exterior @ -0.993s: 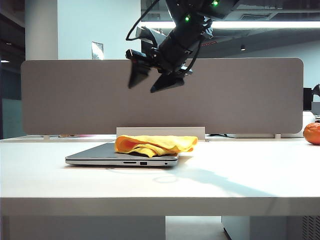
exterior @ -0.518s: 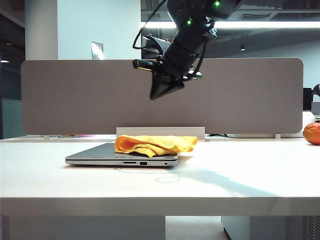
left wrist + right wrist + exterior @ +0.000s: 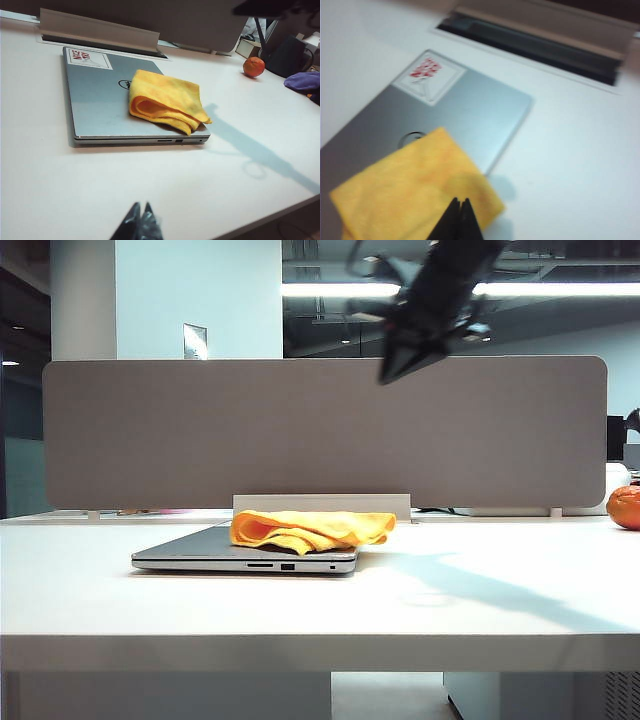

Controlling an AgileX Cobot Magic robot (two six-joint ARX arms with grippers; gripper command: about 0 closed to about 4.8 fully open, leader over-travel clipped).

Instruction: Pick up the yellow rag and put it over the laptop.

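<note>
- While the folded yellow-orange cloth rag point(image 3: 166, 100) lies on the closed silver-grey laptop point(image 3: 97, 102) near the desk's point(image 3: 75, 190) rear edge, the right end effector point(image 3: 398, 367) hangs above, closed, empty.
- Left end effector point(image 3: 141, 219): closed, empty, near the front edge.

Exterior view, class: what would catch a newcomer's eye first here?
The yellow rag lies folded on the closed laptop at mid-table, covering its right part. High above, right of the rag, hangs the right gripper, shut and empty. A round orange fruit sits at the table's far right edge.
</note>
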